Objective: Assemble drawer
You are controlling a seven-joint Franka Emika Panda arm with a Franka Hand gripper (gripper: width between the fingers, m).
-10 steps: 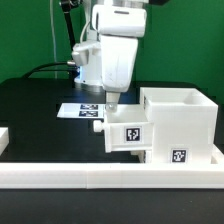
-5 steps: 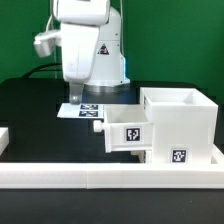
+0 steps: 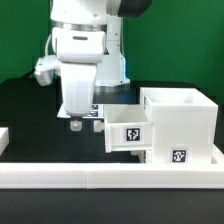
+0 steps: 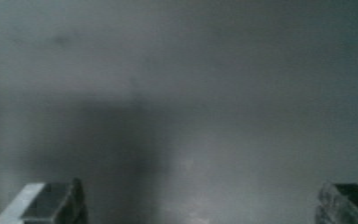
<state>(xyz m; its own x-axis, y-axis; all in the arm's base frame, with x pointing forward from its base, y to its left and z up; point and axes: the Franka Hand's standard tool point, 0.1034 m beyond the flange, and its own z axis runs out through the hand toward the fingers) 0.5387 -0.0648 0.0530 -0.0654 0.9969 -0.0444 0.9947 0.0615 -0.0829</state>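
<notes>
The drawer's large white housing (image 3: 182, 122) stands at the exterior view's right, open on top, with a tag low on its front. A smaller white tray (image 3: 128, 136) with a tag on its face sticks out of the housing's left side. My gripper (image 3: 83, 124) hangs over the black table just to the left of that tray, fingertips some way above the surface, touching nothing. In the wrist view the gripper (image 4: 204, 205) is open and empty. Its two fingertips (image 4: 51, 201) sit far apart over the blurred dark table, with nothing between them.
A long low white rail (image 3: 100, 178) runs along the front edge. The marker board (image 3: 97, 110) lies behind my gripper, mostly hidden by it. A white part (image 3: 4, 136) shows at the exterior view's left edge. Black cables hang at the back left.
The gripper has left the tray's top edge, swung to the exterior view's left and come down over the table beside the tray. The tray and housing have not moved.
</notes>
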